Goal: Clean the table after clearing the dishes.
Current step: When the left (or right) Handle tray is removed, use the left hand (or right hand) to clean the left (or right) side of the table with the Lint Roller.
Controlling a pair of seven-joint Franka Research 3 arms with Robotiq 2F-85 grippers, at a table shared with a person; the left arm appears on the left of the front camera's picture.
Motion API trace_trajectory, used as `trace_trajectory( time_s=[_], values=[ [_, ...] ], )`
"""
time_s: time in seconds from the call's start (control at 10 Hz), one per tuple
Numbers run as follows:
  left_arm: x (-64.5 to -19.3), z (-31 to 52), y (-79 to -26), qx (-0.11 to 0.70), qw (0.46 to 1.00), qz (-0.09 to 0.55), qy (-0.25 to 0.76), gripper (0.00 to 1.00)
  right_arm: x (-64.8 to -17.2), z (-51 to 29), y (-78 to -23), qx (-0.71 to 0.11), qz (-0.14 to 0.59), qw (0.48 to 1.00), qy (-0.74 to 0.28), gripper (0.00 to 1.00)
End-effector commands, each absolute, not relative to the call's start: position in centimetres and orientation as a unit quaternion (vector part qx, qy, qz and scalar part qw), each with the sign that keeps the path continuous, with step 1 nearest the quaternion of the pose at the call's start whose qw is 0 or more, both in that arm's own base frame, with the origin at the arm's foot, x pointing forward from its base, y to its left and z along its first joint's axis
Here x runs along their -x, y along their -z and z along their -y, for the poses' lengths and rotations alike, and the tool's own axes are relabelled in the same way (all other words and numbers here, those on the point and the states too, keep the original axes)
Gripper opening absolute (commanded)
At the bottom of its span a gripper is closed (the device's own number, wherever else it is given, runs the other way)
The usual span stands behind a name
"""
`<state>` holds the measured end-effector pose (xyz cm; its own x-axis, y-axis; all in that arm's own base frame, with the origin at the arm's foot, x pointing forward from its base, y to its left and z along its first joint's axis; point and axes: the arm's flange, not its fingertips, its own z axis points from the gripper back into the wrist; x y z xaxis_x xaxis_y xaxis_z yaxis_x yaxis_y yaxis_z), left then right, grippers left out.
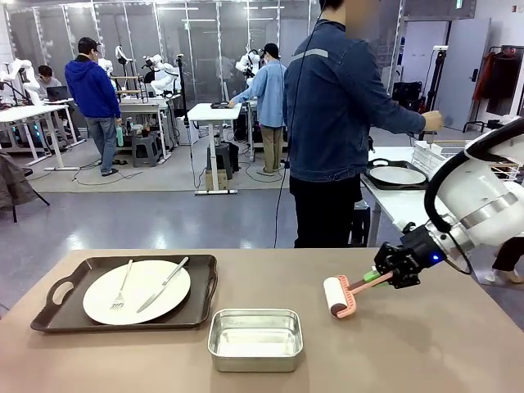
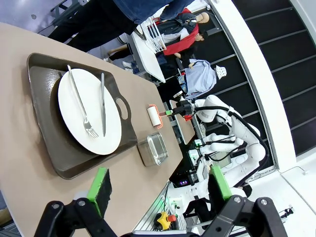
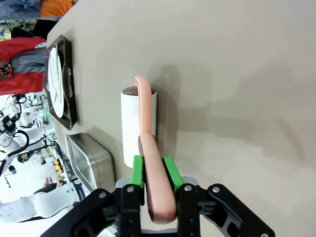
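- I lose the table (image 1: 458,344) past the front view's side and bottom edges;
- the far tray (image 1: 383,187) sits partly behind the right arm (image 1: 483,196); any cutlery on it is too small for me to tell;
- the roller (image 3: 139,123) handle's end hides between the right gripper (image 3: 154,170) pads.

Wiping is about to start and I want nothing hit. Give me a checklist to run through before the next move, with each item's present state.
1. Grip: right end effector shut on the lint roller handle: ok.
2. Roller touching the table: cannot tell; it is at or just above the surface.
3. Dishes cleared: not ok; a tray with plate, fork and knife sits on the table's left.
4. Wiping path: not ok; the steel pan stands near the roller.
5. The left end effector open and empty: ok.
6. The person is off the table: ok; standing beyond the far edge.
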<state>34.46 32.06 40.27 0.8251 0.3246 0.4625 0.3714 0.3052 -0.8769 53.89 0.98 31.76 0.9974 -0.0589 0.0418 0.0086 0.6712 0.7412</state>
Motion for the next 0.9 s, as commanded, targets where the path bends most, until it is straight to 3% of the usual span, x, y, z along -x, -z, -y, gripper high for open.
trace_trajectory(
  time_s=[0.0,0.2,0.6,0.8],
  values=[
    [-34.2,-32.1,-40.5,0.593,0.748,0.297,0.017,1.00,-53.3,3.5,-28.7,-0.299,0.044,0.953,0.007,0.22],
    [-34.2,-32.1,-40.5,0.593,0.748,0.297,0.017,1.00,-53.1,6.7,-28.6,-0.222,-0.002,0.975,-0.001,0.22],
    [-34.2,-32.1,-40.5,0.593,0.748,0.297,0.017,1.00,-53.2,12.3,-30.6,-0.081,-0.022,0.995,0.056,0.22],
    [-34.2,-32.1,-40.5,0.593,0.748,0.297,0.017,1.00,-53.2,13.0,-31.7,-0.053,-0.027,0.997,0.054,0.22]
  ],
)
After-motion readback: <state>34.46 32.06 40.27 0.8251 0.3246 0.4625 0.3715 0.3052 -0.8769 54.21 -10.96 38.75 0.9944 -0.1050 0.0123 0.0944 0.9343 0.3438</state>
